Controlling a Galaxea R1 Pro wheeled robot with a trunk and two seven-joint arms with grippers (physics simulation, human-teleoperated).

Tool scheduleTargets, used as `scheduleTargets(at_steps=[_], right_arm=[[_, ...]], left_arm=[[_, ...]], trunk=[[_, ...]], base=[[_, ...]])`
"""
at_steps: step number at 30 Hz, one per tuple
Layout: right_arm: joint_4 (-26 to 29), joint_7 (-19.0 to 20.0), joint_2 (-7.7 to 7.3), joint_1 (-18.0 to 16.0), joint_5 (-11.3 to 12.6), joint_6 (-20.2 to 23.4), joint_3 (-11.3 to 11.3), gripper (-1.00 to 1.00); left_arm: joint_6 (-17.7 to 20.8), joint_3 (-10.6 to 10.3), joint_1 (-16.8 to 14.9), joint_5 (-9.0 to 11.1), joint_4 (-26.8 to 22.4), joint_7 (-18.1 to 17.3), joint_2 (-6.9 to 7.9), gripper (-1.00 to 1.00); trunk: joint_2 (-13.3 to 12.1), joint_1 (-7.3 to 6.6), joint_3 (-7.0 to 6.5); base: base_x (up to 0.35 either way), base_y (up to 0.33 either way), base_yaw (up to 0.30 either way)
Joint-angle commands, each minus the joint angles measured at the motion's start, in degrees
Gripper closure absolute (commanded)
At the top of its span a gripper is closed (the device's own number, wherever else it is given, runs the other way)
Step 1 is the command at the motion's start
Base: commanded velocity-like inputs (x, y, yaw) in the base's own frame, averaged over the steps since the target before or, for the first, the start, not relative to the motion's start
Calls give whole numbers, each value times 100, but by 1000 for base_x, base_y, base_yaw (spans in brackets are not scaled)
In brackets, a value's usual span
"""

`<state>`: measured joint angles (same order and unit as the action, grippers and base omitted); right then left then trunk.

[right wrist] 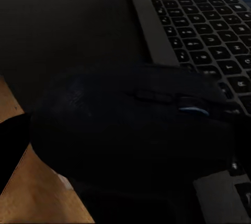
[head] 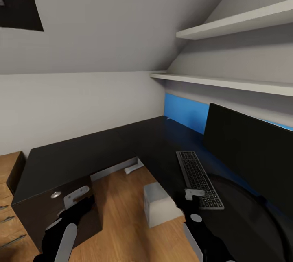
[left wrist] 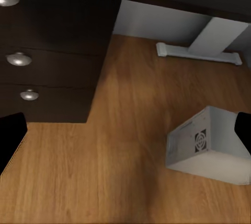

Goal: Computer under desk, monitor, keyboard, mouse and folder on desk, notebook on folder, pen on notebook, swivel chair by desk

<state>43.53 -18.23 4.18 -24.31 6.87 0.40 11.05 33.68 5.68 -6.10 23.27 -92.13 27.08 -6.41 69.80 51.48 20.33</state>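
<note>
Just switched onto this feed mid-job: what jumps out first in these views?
The wide black monitor stands on the black desk against the blue back panel, with the keyboard lying in front of it. The right gripper holds the dark mouse close beside the keyboard's near end. The white computer sits on the wood floor by the desk.

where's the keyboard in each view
Head view: keyboard right of centre on the desk, before the monitor.
Left wrist view: not in it.
Right wrist view: upper right, beside the mouse.
Shared landmark: the black desk top.
</note>
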Motion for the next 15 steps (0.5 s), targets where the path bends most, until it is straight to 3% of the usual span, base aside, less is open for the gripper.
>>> scheduleTargets(at_steps=[1, 15], right_arm=[[7, -40, -5, -4, 60, 4, 29, 100], [-1, -40, -5, -4, 60, 4, 29, 100]], left_arm=[[16, 3, -5, 58, -7, 43, -2, -100], [16, 3, -5, 55, -7, 43, 0, -100]], trunk=[[5, 0, 10], [5, 0, 50]], base=[[0, 0, 279], [0, 0, 279]])
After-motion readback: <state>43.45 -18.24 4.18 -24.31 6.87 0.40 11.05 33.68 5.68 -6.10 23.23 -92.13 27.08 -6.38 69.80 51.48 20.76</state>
